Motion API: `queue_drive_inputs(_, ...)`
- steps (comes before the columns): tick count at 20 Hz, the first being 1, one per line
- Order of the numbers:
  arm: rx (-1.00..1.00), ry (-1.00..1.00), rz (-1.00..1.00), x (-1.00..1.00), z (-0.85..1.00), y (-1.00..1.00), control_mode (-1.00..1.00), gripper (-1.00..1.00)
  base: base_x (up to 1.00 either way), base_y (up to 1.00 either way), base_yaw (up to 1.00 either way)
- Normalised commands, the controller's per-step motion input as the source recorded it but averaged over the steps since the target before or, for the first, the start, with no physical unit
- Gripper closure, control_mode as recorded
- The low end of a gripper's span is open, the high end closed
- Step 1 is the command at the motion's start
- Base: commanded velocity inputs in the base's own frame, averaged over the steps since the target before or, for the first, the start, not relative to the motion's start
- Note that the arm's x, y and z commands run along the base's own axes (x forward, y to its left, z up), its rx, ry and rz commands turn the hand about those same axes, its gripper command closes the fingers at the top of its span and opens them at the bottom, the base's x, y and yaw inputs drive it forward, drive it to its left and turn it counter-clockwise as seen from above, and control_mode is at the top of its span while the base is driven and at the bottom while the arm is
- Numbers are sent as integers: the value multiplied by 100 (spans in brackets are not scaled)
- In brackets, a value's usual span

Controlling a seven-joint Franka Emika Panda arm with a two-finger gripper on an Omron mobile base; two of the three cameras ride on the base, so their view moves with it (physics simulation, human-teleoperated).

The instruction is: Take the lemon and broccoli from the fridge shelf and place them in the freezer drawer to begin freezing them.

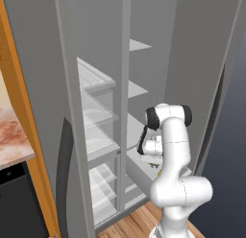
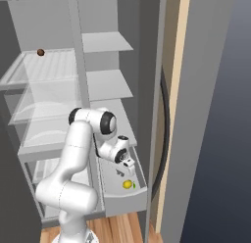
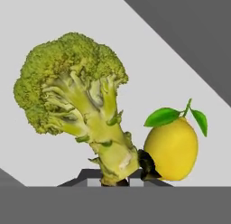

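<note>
Holding: the lumpy dark green broccoli with its pale yellow-green stalk point(image 3: 81, 105) fills the left and centre of the hand view, stalk pointing down into the two-finger gripper point(image 3: 115, 180); the claw looks clenched on the stalk base, though the tips are mostly hidden behind it.
Lemon: the small bright yellow lemon with two green leaves point(image 3: 171, 148) lies at lower right of the hand view, just beside the stalk, already on the pale floor of the shallow light grey freezer drawer point(image 2: 128, 200); in the right base view it shows as a yellow dot point(image 2: 128, 184) low in that drawer.
Arm: the white arm bends down at centre of the right base view, hand over the open drawer.
Step, as I judge it: lowering and letting go of the broccoli, the last item.
Doing it well: keep the stalk clear of the lemon, set it low before opening, lift straight out.
Shelves: translucent whitish fridge shelf point(image 2: 44, 65) at upper left carries a small brown round item point(image 2: 40, 52).
</note>
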Motion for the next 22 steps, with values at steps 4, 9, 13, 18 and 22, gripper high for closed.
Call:
queue_drive_inputs(4,0,0,0,51,-43,-1,-100,100,0,0,0)
queue_drive_inputs(9,0,0,0,37,-38,-4,-100,-100,0,0,0)
queue_drive_inputs(13,0,0,0,16,-5,-4,-100,-100,0,0,0)
queue_drive_inputs(18,0,0,0,-4,15,0,-100,-100,0,0,0)
queue_drive_inputs(22,0,-1,0,-31,48,0,-100,-100,0,0,0)
